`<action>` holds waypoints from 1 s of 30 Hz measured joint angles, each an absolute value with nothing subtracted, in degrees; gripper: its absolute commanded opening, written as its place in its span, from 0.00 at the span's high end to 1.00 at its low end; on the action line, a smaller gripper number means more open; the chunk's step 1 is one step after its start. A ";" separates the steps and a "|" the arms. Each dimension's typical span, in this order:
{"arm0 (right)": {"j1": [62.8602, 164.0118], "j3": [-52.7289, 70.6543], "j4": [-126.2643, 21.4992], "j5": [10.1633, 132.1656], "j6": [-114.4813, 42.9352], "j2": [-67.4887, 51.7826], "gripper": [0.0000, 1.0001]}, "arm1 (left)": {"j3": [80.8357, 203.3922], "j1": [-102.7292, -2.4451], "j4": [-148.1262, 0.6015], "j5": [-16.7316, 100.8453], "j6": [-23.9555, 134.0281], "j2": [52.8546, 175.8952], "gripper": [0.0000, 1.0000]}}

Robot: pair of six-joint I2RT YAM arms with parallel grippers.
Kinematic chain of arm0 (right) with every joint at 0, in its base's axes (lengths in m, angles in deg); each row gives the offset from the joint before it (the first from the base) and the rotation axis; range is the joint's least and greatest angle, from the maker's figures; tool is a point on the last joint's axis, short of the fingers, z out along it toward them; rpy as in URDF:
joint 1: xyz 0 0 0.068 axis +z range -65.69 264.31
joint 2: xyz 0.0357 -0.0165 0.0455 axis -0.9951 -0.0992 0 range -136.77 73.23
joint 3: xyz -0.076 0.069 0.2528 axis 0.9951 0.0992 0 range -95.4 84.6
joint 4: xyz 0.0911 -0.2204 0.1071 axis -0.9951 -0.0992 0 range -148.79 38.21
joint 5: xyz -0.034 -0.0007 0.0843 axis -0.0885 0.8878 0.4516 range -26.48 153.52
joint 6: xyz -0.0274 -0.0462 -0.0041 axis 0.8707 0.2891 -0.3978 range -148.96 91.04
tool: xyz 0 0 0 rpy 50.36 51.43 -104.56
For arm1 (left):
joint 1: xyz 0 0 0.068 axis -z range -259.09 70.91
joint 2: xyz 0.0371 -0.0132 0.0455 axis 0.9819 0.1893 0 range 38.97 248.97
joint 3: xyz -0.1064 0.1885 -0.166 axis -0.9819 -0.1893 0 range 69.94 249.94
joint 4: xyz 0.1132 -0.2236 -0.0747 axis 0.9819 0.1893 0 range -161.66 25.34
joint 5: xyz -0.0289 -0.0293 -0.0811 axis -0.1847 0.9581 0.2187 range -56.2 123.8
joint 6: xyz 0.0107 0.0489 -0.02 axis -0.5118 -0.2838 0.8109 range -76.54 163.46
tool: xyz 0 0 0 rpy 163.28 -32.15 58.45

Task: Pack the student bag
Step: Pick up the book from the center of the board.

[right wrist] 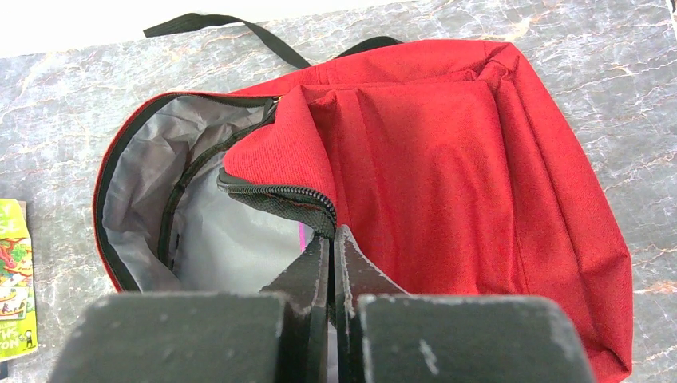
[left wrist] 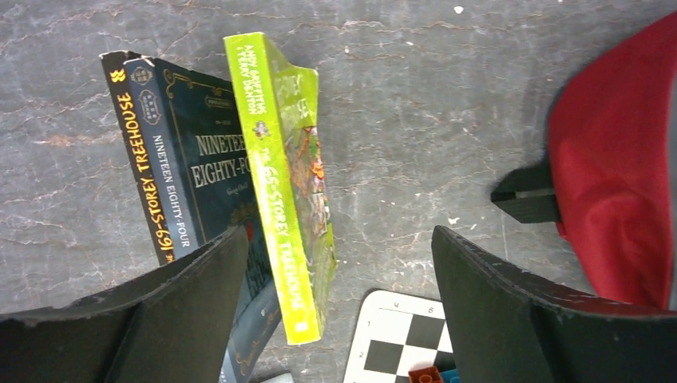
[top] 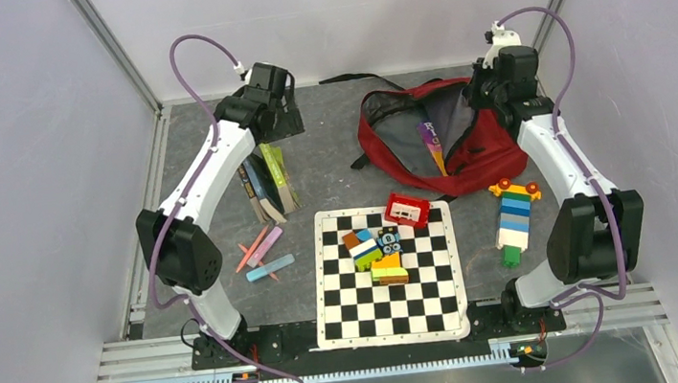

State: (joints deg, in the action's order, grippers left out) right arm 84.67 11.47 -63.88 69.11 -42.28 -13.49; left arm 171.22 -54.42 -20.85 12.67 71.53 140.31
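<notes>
The bag lies open in the upper right of the table, with one purple item inside. The right hand is clenched on the bag's zipper lip. The left hand hangs released over the books. Books and blocks are still unpacked, so the task looks barely begun.

Looks like matt woven red cloth on the student bag, with a smooth, faintly shiny grey lining, creased. Coarse black zip teeth along its mouth; flat black webbing for the strap. Glossy paper covers on the green book and the dark blue book. Dull grey, stone-veined desk, scuffed. Matt black plastic, rough at the edges, on the fingers of the left hand. Shiny plastic on the toy blocks; bare metal for the rail.
</notes>
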 measured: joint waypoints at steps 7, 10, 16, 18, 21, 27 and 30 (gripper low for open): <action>84.67 11.47 -63.91 69.57 -42.13 -13.49 1.00 | 168.53 -57.44 -21.20 13.35 71.55 141.27 0.19; 84.67 11.45 -63.91 69.59 -42.13 -13.49 1.00 | 168.22 -57.57 -21.40 13.35 71.55 142.17 0.24; 84.67 11.45 -63.95 69.61 -42.13 -13.51 1.00 | 168.18 -57.52 -22.10 14.38 71.53 144.22 0.25; 84.67 11.45 -63.95 69.61 -42.13 -13.49 1.00 | 167.94 -57.52 -22.23 14.46 71.53 144.42 0.25; 84.67 11.45 -63.97 69.61 -42.13 -13.51 1.00 | 167.68 -57.55 -22.27 14.46 71.53 144.44 0.25; 84.67 11.43 -64.32 69.59 -42.13 -13.51 1.00 | 167.33 -57.63 -22.47 14.38 71.53 144.81 0.27; 84.67 11.19 -64.82 69.57 -42.11 -13.64 1.00 | 166.69 -57.77 -22.54 14.20 71.53 145.01 0.27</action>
